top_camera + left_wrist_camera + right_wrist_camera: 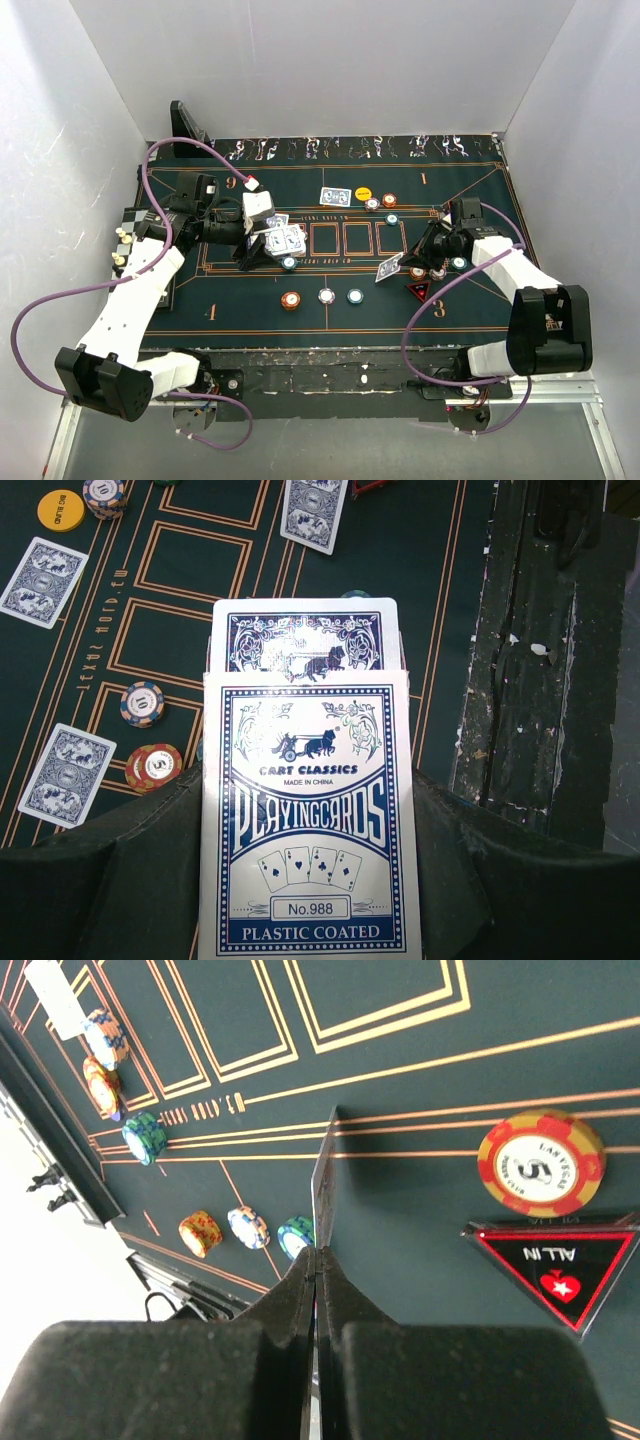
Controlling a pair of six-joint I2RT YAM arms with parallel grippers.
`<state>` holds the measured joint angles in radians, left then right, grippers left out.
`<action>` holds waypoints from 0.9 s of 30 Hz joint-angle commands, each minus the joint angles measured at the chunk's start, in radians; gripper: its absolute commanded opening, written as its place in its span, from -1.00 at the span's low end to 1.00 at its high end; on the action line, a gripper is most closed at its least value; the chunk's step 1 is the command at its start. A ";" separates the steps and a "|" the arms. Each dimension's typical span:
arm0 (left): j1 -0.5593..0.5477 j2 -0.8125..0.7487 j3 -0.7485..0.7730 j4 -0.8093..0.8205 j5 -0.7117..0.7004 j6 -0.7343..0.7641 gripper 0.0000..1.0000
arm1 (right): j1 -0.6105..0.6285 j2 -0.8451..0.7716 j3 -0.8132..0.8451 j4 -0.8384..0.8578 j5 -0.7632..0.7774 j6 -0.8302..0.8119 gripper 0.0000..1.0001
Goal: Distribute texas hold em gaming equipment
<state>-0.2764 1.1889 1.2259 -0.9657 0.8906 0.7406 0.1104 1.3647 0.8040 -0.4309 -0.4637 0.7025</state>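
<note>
My left gripper is shut on a blue-and-white playing card box, with a blue-backed card sticking out of its top, held over the mat's left side. My right gripper is shut on a single card seen edge-on, its far edge low over the green mat; that card also shows from above. A red chip and the red triangular ALL IN marker lie just right of it. Three chips sit in a row at the mat's front.
Face-down cards lie on the mat with chips and a yellow disc. More chips sit at mid-back. A chequered board lies at the left edge. White walls enclose the table.
</note>
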 commanded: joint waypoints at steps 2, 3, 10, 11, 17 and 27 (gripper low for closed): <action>0.000 -0.034 0.030 0.001 0.025 0.014 -1.00 | -0.006 0.031 0.018 0.061 0.051 -0.021 -0.97; 0.000 -0.034 0.030 0.001 0.024 0.014 -1.00 | -0.006 0.037 0.024 0.049 0.059 -0.029 -0.97; -0.001 -0.031 0.030 0.004 0.031 0.017 -1.00 | -0.006 0.051 0.092 -0.068 0.169 -0.090 -0.58; 0.000 -0.029 0.032 0.004 0.033 0.016 -1.00 | -0.006 0.048 0.101 -0.078 0.175 -0.101 -0.48; 0.000 -0.026 0.034 0.005 0.037 0.010 -1.00 | 0.003 0.010 0.155 -0.126 0.194 -0.109 0.18; 0.000 -0.026 0.038 0.005 0.039 0.005 -1.00 | 0.110 -0.056 0.224 -0.089 0.068 -0.063 0.29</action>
<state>-0.2764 1.1873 1.2259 -0.9676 0.8913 0.7464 0.1593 1.3632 0.9783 -0.5514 -0.3000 0.6132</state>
